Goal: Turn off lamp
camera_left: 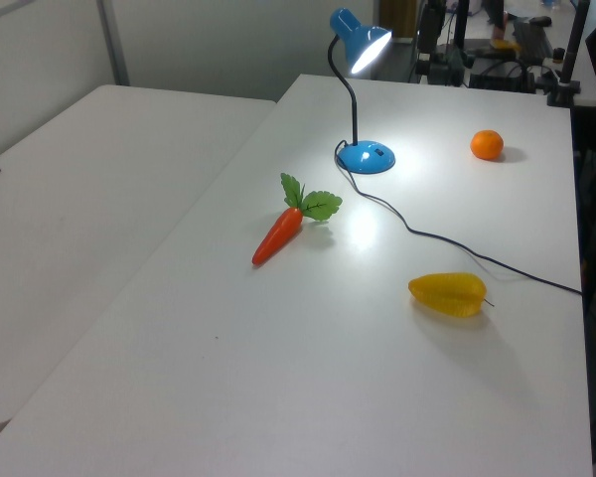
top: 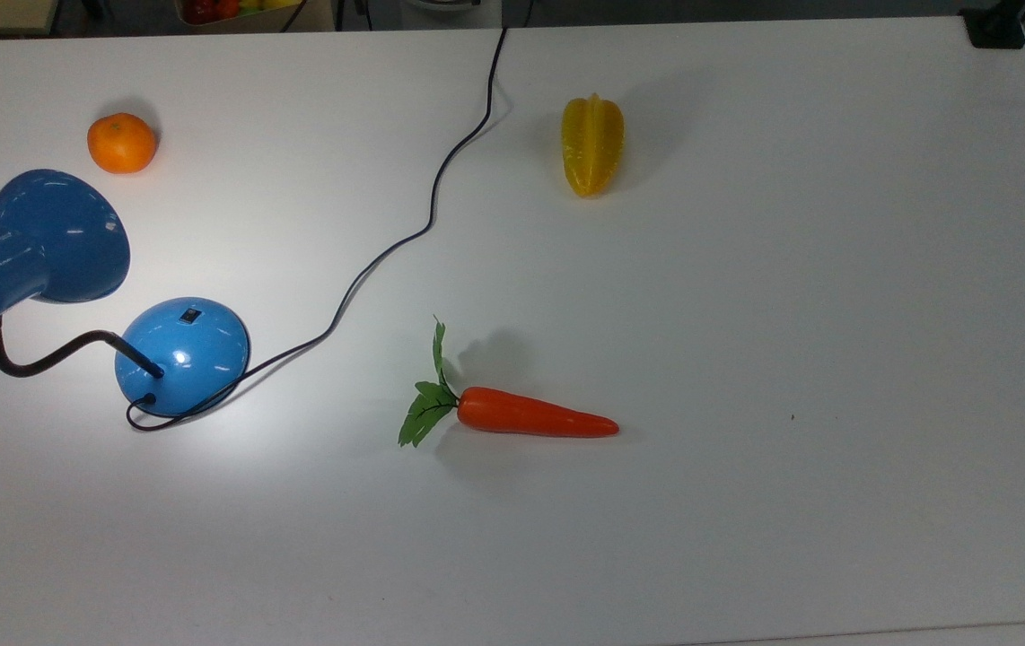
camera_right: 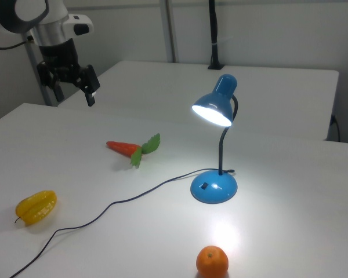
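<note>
The blue lamp stands lit on the white table point(top: 791, 269), throwing a bright patch beside its base. In the top view its domed base point(top: 182, 356) sits at the left, with the small black switch point(top: 190, 315) on its far side and the shade point(top: 55, 235) leaning off to the left. The lamp's base point(camera_left: 366, 156) and glowing shade point(camera_left: 363, 42) also appear in the left view. In the right view the base point(camera_right: 214, 186) stands under the shade point(camera_right: 213, 109). My gripper point(camera_right: 74, 94) hangs open and empty at the right view's upper left, well above the table and far from the lamp.
The lamp's black cord point(top: 432, 206) snakes across the table to its far edge. A carrot point(top: 530, 417) lies mid-table, a yellow starfruit point(top: 592, 145) farther back, and an orange point(top: 121, 142) near the shade. A second white table point(camera_left: 79, 199) adjoins.
</note>
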Controlling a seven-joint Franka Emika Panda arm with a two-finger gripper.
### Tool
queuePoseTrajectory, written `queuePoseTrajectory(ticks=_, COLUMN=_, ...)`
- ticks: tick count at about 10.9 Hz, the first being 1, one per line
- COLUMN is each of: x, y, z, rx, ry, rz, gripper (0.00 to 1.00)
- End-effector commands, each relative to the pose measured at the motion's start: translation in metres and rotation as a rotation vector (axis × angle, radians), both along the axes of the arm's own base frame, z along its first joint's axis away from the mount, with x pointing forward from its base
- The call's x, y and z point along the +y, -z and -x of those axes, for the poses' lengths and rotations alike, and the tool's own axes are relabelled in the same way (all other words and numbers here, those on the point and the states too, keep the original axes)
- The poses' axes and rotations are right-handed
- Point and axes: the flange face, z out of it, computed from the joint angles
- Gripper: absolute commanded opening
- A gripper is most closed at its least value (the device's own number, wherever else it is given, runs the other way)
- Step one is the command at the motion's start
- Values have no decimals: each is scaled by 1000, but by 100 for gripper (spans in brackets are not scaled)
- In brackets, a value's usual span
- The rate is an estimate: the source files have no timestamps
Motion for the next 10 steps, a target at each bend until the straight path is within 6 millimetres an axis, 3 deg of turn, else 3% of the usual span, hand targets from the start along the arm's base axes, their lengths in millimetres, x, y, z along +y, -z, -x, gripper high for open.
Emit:
queuePoseTrajectory(ticks=1, x=1, y=0, z=1, rx=1, ry=-24, rz=-17, gripper=96)
queuePoseTrajectory(ticks=4, x=2, y=0, z=0, rx=-10, ry=-27, rz=-19, gripper=53)
queuePoseTrajectory(ticks=5, x=2, y=-1, z=0, rx=-13, ry=-25, rz=-20, gripper=46)
queuePoseTrajectory(ticks=8, x=3, y=-3, z=-2, rx=-31, ry=-22, rz=-35, gripper=0)
queuePoseTrajectory(ticks=10, x=2, y=-2, z=-4, rx=-47, ry=-21, rz=-36, gripper=0)
